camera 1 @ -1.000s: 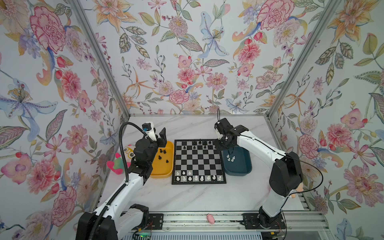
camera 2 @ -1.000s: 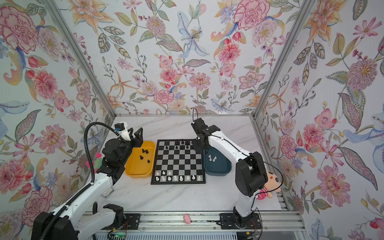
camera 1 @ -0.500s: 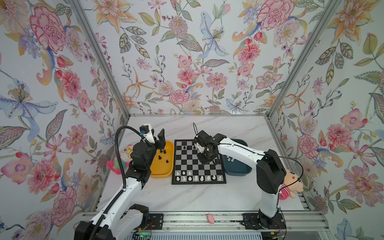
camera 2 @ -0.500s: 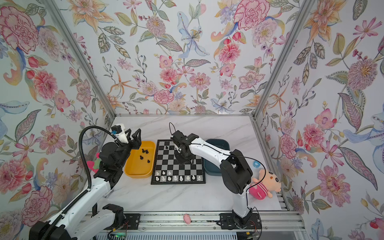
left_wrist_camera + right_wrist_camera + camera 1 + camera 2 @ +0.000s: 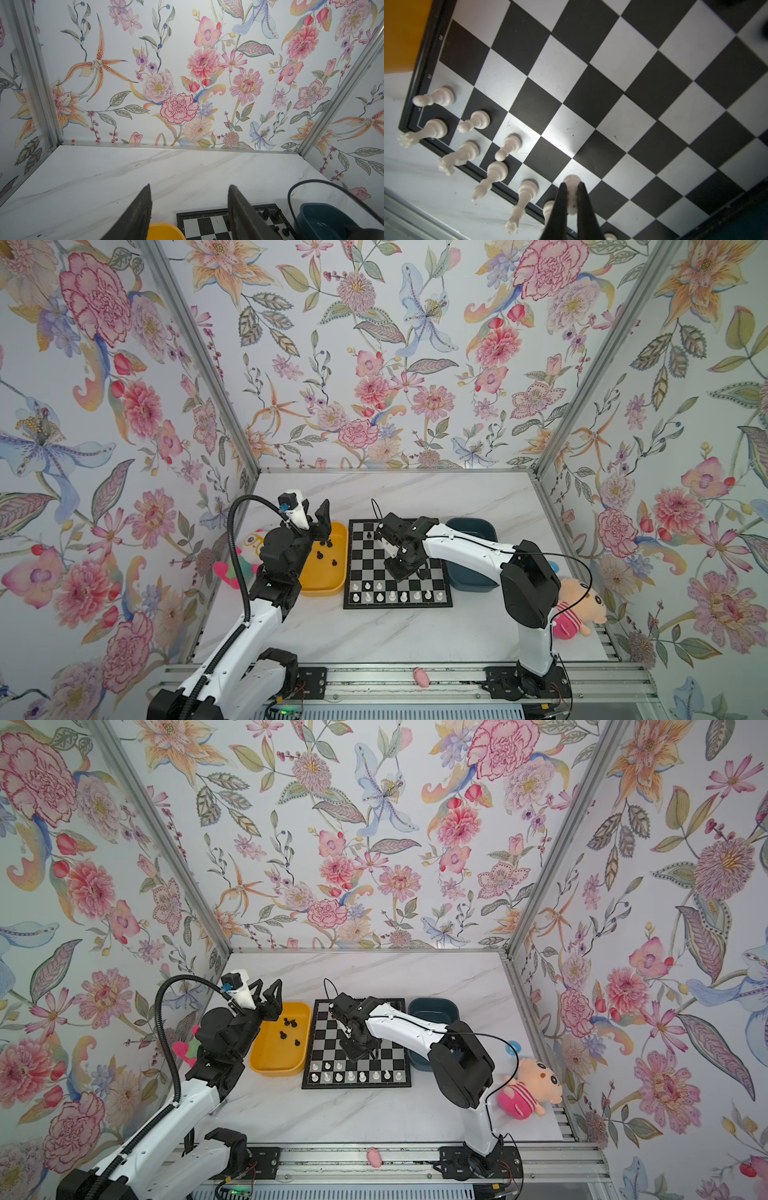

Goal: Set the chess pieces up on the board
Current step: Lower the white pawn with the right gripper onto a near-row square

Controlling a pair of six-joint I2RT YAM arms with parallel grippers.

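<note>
Clamped on a white pawn [image 5: 571,180] with the right gripper [image 5: 572,187], pinched at the stem from both sides. Held over a silver square in the second near row of the board [image 5: 641,68], apparently one bare black square past the three white pawns [image 5: 480,120] standing in that row. Base contact with the surface: cannot tell. Long axis along the fingers, close to vertical: wide base toward the board, head back up between the pads. No visible lean.

Risks from here, by my read:
- Letting go with the base off the surface or off-centre, hence a tip-over or a landing across a line.
- Clipping the white back-row piece [image 5: 549,205] just beside one finger while opening or lifting, and toppling it.
- Dragging the pawn up if stuck to a pad.

So: seat flat, open slowly, lift straight.

Further out: full-looking white back row [image 5: 497,171]; only a few black pieces [image 5: 266,214] on the far rows, more loose in the yellow tray [image 5: 324,591]. Dark blue tray [image 5: 473,584] just beside the board's opposite edge. Left gripper [image 5: 189,187] spread apart, empty, raised near the yellow tray's far end.
</note>
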